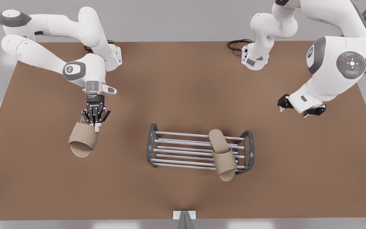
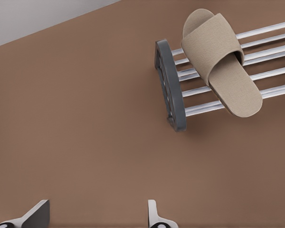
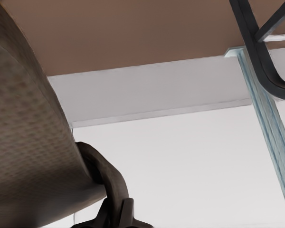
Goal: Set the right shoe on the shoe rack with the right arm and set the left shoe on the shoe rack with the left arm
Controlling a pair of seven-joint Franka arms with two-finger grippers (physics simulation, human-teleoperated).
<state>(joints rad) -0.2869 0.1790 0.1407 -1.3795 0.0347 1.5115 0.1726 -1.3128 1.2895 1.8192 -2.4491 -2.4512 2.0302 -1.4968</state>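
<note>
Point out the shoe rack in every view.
Front view: shoe rack mid-table, left shoe across its bars.
Left wrist view: its bars and one arched end, beyond the open left end effector.
Right wrist view: one arched end past the gripped right shoe.
Shared landmark: the brown table.

one slipper (image 1: 222, 154) on rack (image 1: 183, 149), other (image 1: 83, 140) beside

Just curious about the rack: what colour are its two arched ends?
Dark grey, on the shoe rack; the left wrist view shows one end best, beside silver bars.
</note>
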